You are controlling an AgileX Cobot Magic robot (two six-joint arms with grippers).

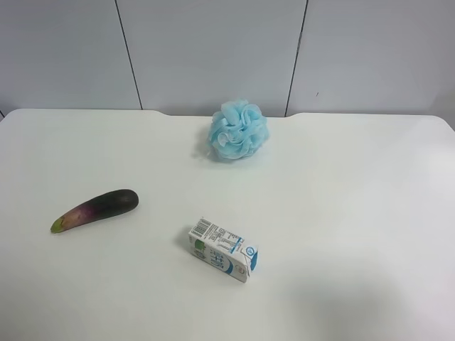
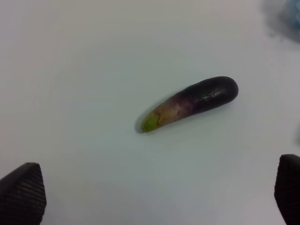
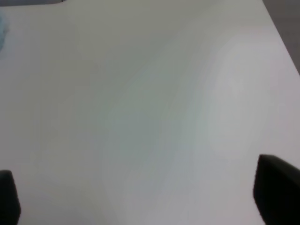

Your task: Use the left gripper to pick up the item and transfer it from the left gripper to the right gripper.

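Purple eggplant (image 1: 96, 209) on table (image 1: 355, 213), milk carton (image 1: 224, 250) on its side, left gripper (image 2: 154, 187) and right gripper (image 3: 140, 190) spread, empty.

Pouf (image 1: 238, 130), milk carton (image 1: 224, 259) apart on table (image 1: 355, 213).

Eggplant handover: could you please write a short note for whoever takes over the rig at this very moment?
Left gripper: open, empty, above the table, with the eggplant in its wrist view but clear of both fingers.
Right gripper: open, empty, over bare table.
Eggplant: lying flat at the exterior high view's left, untouched, apart from the milk carton and the blue bath pouf.
Done: nothing yet.
Left: grasp the eggplant with the left gripper, lift it, pass it to the right gripper.
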